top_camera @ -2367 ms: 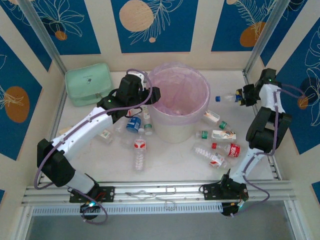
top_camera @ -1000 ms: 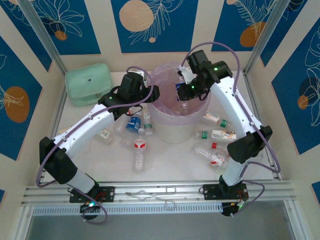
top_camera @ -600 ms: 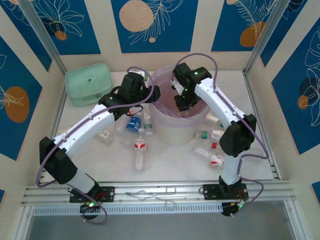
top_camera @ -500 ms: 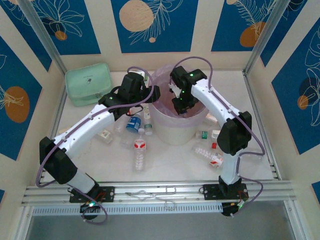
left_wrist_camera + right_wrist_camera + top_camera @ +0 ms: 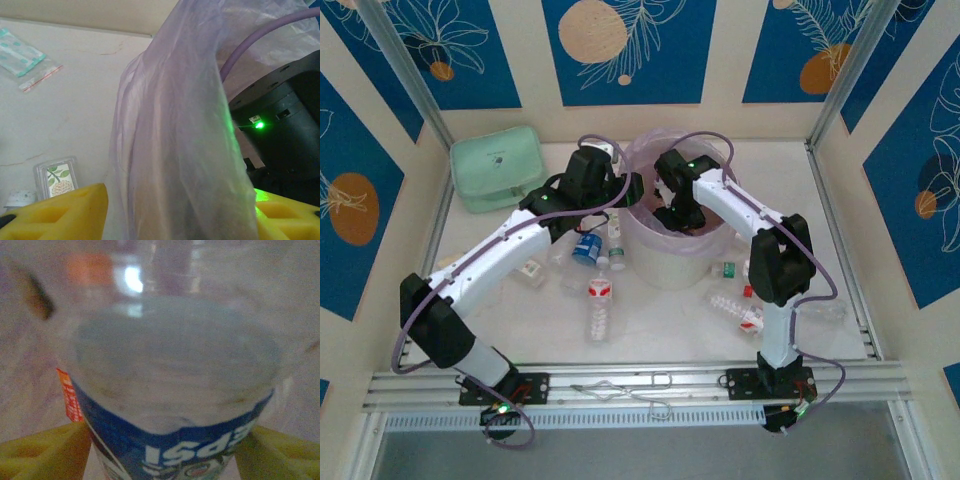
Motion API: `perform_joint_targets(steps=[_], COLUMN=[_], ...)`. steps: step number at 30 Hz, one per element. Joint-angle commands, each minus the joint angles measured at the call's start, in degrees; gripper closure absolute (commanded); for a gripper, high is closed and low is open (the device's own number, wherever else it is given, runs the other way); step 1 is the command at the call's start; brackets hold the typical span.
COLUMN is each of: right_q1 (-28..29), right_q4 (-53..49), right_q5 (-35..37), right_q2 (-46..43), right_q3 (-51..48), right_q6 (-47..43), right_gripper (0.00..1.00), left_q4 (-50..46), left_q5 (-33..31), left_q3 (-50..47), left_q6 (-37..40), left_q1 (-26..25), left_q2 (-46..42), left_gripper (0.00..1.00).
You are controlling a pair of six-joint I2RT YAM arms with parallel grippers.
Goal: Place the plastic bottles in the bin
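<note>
Pepsi bottle [image 5: 175,370], frame centre, is judged light, thin-walled and slick, best taken mid-label; right tool [image 5: 162,445] is set wide either side, grip undetermined.

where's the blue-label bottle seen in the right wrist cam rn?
Right wrist view: the blue-label bottle sits end-on between the right gripper's yellow fingers. In the top view, that gripper is over the mouth of the bin, mid-table toward the back.
</note>
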Motion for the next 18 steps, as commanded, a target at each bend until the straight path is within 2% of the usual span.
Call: perform_joint_targets(steps=[1,5,11,18], right_q1=[-0.92,-1.2,-1.02,-1.3], right_q4=[-1.18,-1.97,-4.18,-10.59], right_q5=[-1.25,-1.7,-6.13,-5.87], right_q2=[0.54,-2.54,-8.47,-12.79], right_q3=[-0.65,1.19,6.8,15.79], right_q6=[2.48,1.47,0.1,-2.24], right_gripper=[0.01,0.01,0.01,0.01], left_q4=[-2.22,-2.18,-3.04,-3.59], left_q5=[-1.3,-2.21,-3.55,-4.04], left_q3=[0.95,0.99,1.35,1.79], left_q6=[0.89,0.86,1.97,2.88], left_q1=[-0.87,-1.49,-1.71,-1.7], left_q2=[0.28,0.08,-0.09,0.0], left_gripper=[0.39,0.39,0.39,0.39])
